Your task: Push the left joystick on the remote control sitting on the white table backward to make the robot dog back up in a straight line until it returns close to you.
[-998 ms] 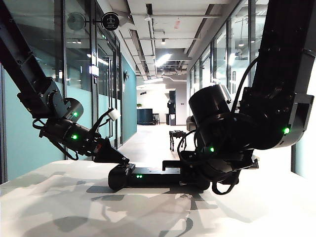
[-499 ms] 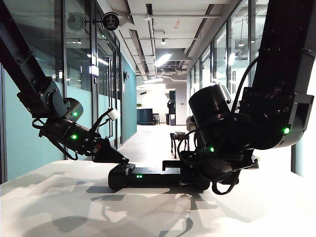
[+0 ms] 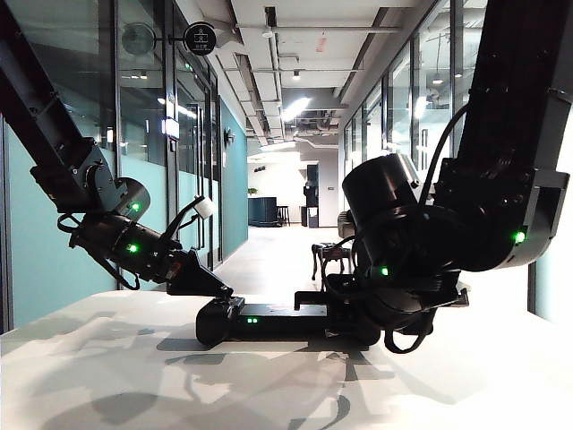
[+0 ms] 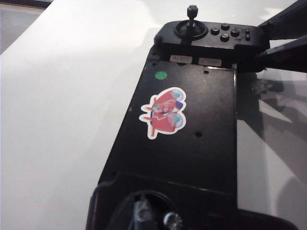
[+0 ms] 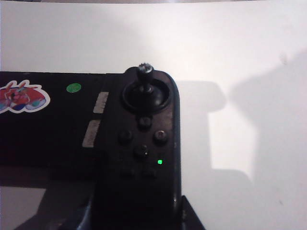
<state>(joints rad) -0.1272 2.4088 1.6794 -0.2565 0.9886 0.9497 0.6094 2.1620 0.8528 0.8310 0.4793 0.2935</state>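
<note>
From my station I see the wide black gamepad-style remote control point(image 3: 286, 320) lying flat on the broad matte white table point(image 3: 134, 376), roughly in the middle of the exterior view, with two small green lights on its near face. The left gripper point(image 3: 215, 288) comes down at a slant from the left and its dark tip sits right on the controller's left end; its fingers are fully shut on nothing, and they do not pinch the left joystick. In the left wrist view I look along the controller's flat black body, past a red, white and blue cartoon sticker point(image 4: 163, 111) and a small green dot point(image 4: 161, 74), to the far end where the matching right joystick point(image 4: 192, 15) stands upright in its round socket beside a cluster of small buttons. The right gripper point(image 3: 380, 305) is bunched low against the controller's right end, and its dark fingers point(image 4: 283, 40) flank that end in the left wrist view, apparently clasping the body. In the right wrist view the right stick stands free and untouched, with a green light glowing below the buttons. Down the corridor beyond the table, the small dark four-legged robot dog point(image 3: 329, 257) stands on the pale floor, partly hidden behind the right arm.
</note>
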